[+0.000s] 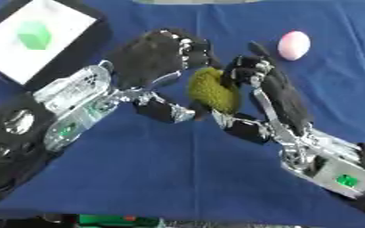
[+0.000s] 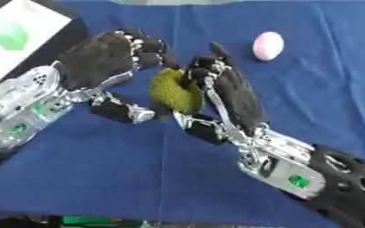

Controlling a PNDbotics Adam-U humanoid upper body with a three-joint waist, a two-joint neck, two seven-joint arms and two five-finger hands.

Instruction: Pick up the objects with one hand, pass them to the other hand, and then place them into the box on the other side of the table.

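Handoff was mid-way: the yellow-green fruit (image 1: 213, 89) sat above the table between both hands, right hand (image 1: 275, 95) curled around it, left hand (image 1: 151, 55) curling fingers onto it. Box (image 1: 30, 38) held a green cube; pink egg (image 1: 294, 45) was left.

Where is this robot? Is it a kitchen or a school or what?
Probably a robot test lab, not a kitchen. A plain blue cloth covers the table, with practice things on it: a pink egg shape, a green cube in a box, and a fuzzy yellow-green object.
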